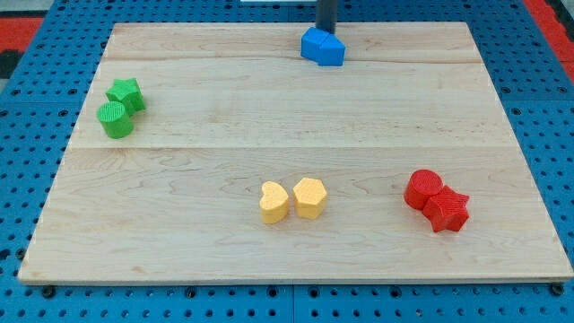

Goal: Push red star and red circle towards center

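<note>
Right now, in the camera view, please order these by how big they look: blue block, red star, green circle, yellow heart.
1. blue block and red star: the star looks bigger.
2. green circle and yellow heart: close in size; the heart is nearer the view's bottom, so unsure.

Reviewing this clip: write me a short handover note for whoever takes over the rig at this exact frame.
Tip: the rod comes down at the view's top; my tip sits right behind the blue block, its very end likely hidden by it.
Task blocks: red circle and red star touch each other near the view's bottom right, far from my tip.
Done: nothing visible; both reds lie well off the centre of the board.
Left: bring the tip round to their right side and push both towards the centre.
Others: green star and green circle at left; yellow heart and yellow hexagon at bottom centre.
</note>
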You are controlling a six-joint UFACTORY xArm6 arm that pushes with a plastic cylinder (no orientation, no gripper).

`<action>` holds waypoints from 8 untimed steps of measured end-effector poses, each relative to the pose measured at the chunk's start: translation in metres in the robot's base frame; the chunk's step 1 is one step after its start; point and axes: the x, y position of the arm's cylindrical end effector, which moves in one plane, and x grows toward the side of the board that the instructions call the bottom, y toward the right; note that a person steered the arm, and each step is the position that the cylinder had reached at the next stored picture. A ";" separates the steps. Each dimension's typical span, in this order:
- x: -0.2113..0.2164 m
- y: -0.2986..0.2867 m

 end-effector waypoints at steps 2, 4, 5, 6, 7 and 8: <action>0.005 0.007; 0.053 0.082; 0.155 0.172; 0.271 0.181; 0.299 0.174; 0.337 0.200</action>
